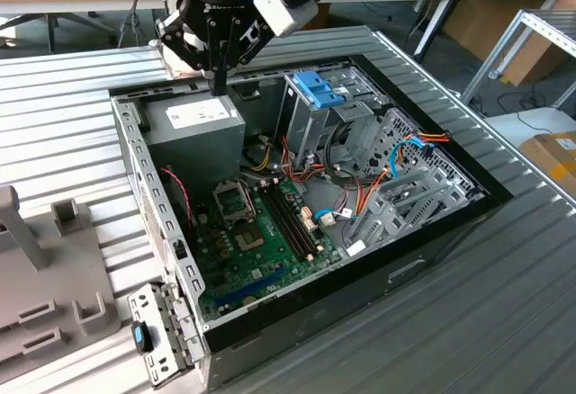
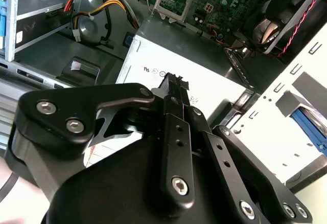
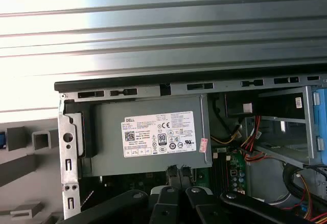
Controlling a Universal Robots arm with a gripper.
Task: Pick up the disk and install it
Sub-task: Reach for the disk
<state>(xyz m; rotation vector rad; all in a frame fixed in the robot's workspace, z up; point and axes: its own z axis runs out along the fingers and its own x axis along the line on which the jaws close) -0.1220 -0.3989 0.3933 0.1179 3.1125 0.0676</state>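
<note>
Gripper (image 2: 176,83) linkage sat right under the lens in both wrist views. Jaws were closed tip to tip with nothing between them, so nothing had been picked. In the exterior view it hung tips-down just above the power supply (image 1: 193,117). Contact or a small gap, couldn't tell.

Disk (image 2: 308,128): all I could pin down was a ribbed blue strip in the second wrist view, which I took for its rail. It lay outside the case (image 1: 387,273), past the perforated rear wall (image 2: 306,75), on the side where the grey fixture (image 1: 54,268) stood. Black body was hidden, so orientation unknown. My read: it was staged in a jig off the chassis to give the arm a repeatable pick pose.

Outward from there: fixture sat on the ribbed table (image 1: 504,322) at the exterior view's left, just beside the case. Case lay on its side, cover off, so the bays faced up for a top-down approach. Power supply filled the corner against the rear wall. Motherboard (image 1: 261,232) lay flat on the case floor. Tall grey drive cage (image 1: 306,129) with its blue latch (image 1: 317,88) stood near the middle. More grey bays (image 1: 414,187) sat toward the exterior view's right, with orange, red and blue cables (image 1: 409,142) looped over them: snag risk, I'd judge. Hinged metal bracket (image 1: 160,349) with a blue tab was swung out at the near corner, clear of the interior.
</note>
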